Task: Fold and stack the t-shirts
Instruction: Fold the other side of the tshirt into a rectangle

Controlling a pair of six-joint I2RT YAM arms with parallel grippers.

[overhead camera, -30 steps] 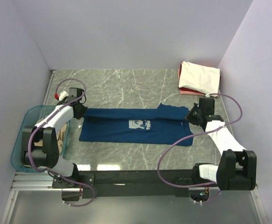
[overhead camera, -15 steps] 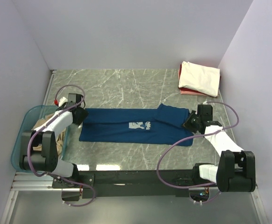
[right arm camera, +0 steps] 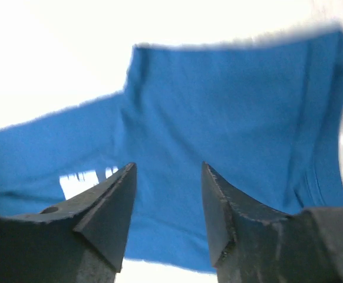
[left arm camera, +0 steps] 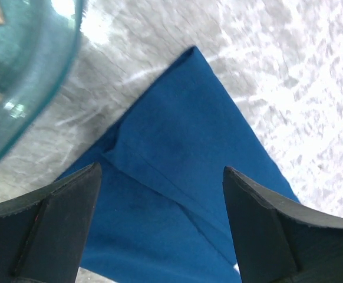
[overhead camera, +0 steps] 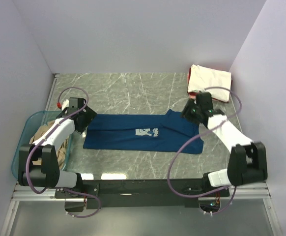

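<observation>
A navy blue t-shirt [overhead camera: 133, 132] with a pale print [overhead camera: 147, 132] lies on the marble table, folded into a long band. My left gripper [overhead camera: 85, 119] hovers over the shirt's left end [left arm camera: 177, 171], jaws wide open and holding nothing. At the shirt's right end my right gripper [overhead camera: 189, 114] stands open just above the cloth [right arm camera: 218, 112], nothing between its fingers. A folded cream t-shirt [overhead camera: 210, 82] rests on a red one [overhead camera: 190, 82] in the far right corner. Tan cloth [overhead camera: 43, 132] lies in the tub.
A translucent teal tub [overhead camera: 21, 153] sits at the left table edge, its rim [left arm camera: 36, 88] close beside my left gripper. Lilac walls close in the table on the left, back and right. A black rail [overhead camera: 143, 186] runs along the near edge.
Both grippers have opened and let go of the navy shirt. The right gripper has moved left and toward the back over the shirt's right end; the left has stayed near the left end.
</observation>
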